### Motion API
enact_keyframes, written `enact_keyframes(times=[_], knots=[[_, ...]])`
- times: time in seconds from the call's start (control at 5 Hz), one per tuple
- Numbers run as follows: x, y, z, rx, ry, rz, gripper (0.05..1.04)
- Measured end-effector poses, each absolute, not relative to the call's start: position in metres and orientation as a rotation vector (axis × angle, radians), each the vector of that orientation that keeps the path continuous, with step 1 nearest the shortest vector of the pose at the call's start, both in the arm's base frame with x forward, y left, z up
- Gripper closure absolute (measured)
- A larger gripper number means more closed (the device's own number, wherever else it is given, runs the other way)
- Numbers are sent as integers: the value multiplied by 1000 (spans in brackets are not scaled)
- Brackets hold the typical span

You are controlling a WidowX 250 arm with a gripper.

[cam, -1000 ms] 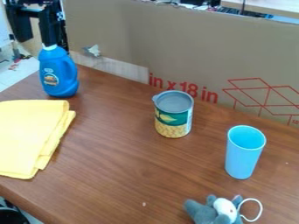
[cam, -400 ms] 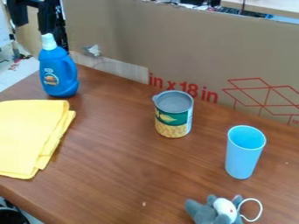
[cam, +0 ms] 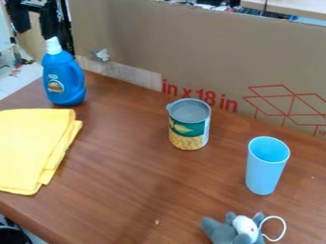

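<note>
At the upper left is the black gripper [cam: 48,21], partly cut off by the top edge, with its lower end close to the white cap of a blue bottle [cam: 64,81]. The bottle stands upright near the table's back left corner. A yellow folded cloth [cam: 32,147] lies flat in front of it at the left. Near the middle stands an upright can [cam: 189,128] with a green and yellow label. To its right is an upright light blue cup [cam: 266,169]. A grey and white plush toy [cam: 234,231] with a white loop lies at the bottom edge.
A tall cardboard panel [cam: 210,52] with red print runs along the back of the brown wooden table [cam: 127,157]. The table's front left edge slants below the cloth, with a dark round object [cam: 13,236] beneath it. Further items show behind the panel.
The black gripper has moved away from the bottle's cap, which it partly covered before, and has shifted slightly left. The bottle, cloth, can, cup and toy have stayed in place.
</note>
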State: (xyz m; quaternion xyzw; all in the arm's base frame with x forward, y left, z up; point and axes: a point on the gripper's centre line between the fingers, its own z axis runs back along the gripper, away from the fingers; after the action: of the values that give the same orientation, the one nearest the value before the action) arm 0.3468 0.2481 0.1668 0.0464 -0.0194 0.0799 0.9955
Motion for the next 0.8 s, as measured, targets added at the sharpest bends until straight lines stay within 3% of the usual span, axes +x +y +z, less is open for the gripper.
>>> enact_keyframes(times=[0.8], knots=[[360, 249, 141, 43, -24, 215, 79]])
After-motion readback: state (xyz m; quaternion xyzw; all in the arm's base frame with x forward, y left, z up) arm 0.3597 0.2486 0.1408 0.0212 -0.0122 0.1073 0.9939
